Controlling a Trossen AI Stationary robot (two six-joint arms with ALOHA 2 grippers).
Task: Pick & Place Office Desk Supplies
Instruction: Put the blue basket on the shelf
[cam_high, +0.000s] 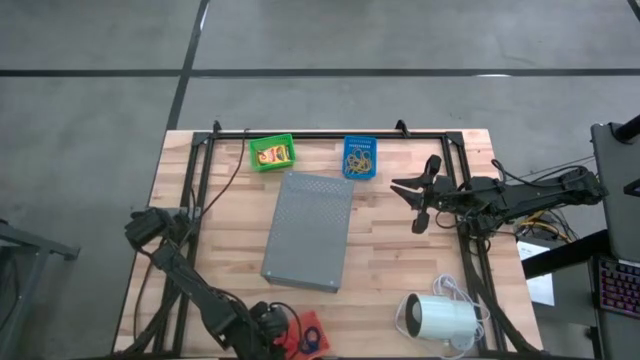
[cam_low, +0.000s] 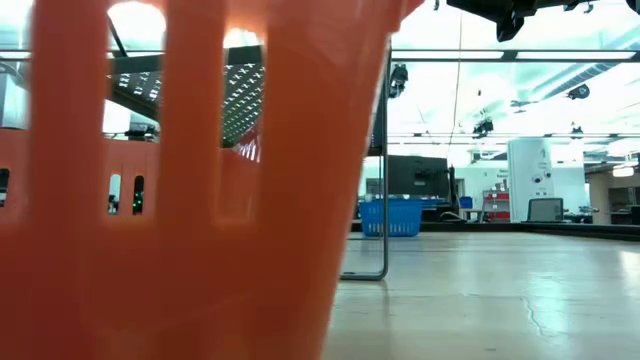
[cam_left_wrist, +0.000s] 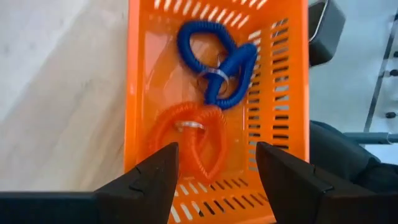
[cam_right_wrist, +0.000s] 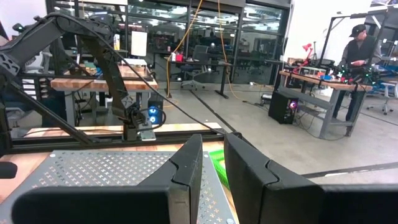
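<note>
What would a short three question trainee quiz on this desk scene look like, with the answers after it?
1. True or false: the orange basket holds a blue coiled ring and a red coiled ring.
2. Which bin holds the tan rubber bands: A green, B blue, C orange?
3. Fill in: the left gripper hovers open above the ____ basket.

Key: 1 true. 2 B, the blue bin; the green bin holds the yellow crayon boxes. 3 orange.
</note>
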